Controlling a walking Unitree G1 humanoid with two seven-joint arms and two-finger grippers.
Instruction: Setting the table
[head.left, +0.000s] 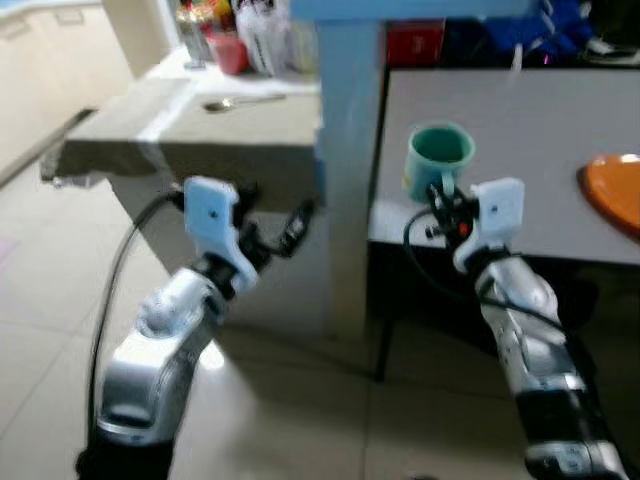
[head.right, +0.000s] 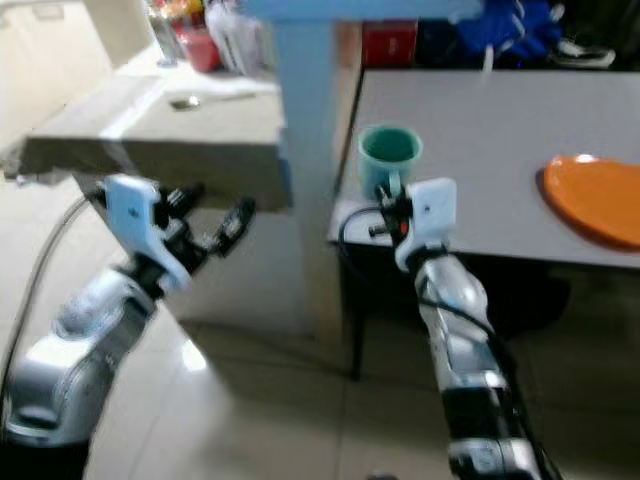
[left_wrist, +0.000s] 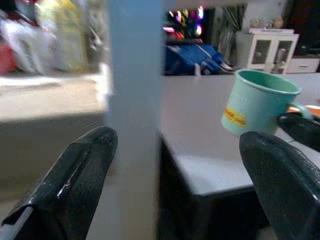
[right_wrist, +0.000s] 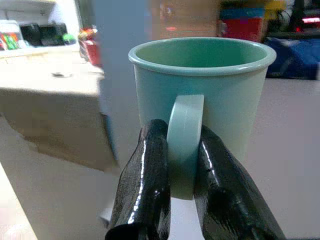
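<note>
Pinching the green mug (right_wrist: 200, 85) handle between right gripper (right_wrist: 182, 165) jaws, above table (head.left: 520, 130)

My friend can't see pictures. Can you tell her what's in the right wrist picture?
The right gripper pinches the handle of a green mug between its two black fingers, with the mug upright and its opening on top. The mug is held above a grey table, and a blurry pale blue post rises just beside it.
</note>
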